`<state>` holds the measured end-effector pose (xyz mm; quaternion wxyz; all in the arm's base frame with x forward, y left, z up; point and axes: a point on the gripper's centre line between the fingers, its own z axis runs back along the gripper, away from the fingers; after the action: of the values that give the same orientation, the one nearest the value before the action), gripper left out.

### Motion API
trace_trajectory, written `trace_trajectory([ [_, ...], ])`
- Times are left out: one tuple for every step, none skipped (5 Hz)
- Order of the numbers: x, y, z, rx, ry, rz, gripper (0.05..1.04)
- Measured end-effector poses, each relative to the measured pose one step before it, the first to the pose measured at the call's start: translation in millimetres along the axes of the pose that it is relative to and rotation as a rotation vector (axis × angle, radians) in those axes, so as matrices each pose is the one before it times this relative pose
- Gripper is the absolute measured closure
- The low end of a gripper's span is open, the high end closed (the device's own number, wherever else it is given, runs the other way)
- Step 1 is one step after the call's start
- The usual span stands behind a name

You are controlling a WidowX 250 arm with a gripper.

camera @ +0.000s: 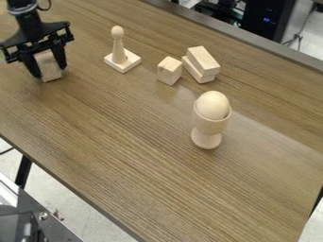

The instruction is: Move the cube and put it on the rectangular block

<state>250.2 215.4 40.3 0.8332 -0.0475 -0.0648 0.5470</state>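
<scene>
Brown table [145,156] sitting under everything. Gripper [50,70] pinching wooden block [48,63] by its sides, upper left; guessing that's cube, grip leaving underside free for placing. Stacked rectangular blocks [203,60] lying beside smaller block [168,70], probably serving as target.
</scene>
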Motion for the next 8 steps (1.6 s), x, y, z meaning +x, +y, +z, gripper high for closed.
trace_trajectory([
  [-11.42,-8.04,15.08,-0.0459,0.0555,-0.0006,0.520],
  [-7.83,-20.25,28.03,-0.0408,-0.0054,-0.0363,0.520],
  [-21.26,-29.16,23.51,-0.0444,0.0236,-0.0565,0.520],
  [-15.45,-23.27,10.10,-0.0234,-0.0049,-0.0453,0.520],
  [-9.47,-24.61,-1.28,-0.0062,0.0069,-0.0189,0.520],
  [-0.60,-18.50,-16.79,0.0323,0.0257,-0.0141,0.520],
  [-1.77,-20.96,-14.06,0.0252,0.0178,-0.0404,0.520],
  [1.26,-14.94,-17.26,0.0285,0.0186,-0.0344,0.520],
])
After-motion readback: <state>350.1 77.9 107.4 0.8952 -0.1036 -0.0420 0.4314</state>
